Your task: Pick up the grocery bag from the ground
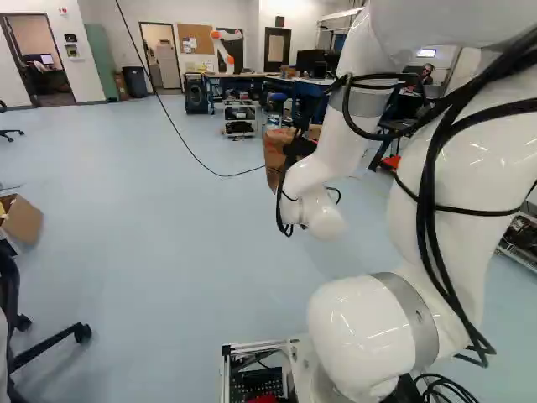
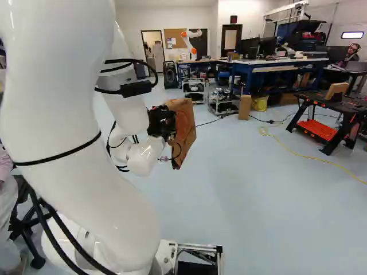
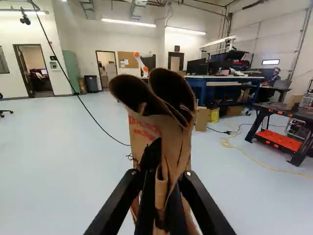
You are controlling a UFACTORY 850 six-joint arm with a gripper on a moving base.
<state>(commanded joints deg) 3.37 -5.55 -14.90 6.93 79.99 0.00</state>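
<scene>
red lettering (image 3: 145, 128) stands on the brown paper bag (image 3: 168, 93) in the middle of the wrist view — a larger line with a smaller one under it, bent by the folds, so no full wording comes through. in the right base view, left of centre in the upper half, the same bag shows a reddish print (image 2: 183, 121) on its broad side, too faint to read. at the upper left of the left base view, pale sheets (image 1: 190, 43) are on a brown notice board (image 1: 202, 32) — any writing on them is too small to make out.
</scene>
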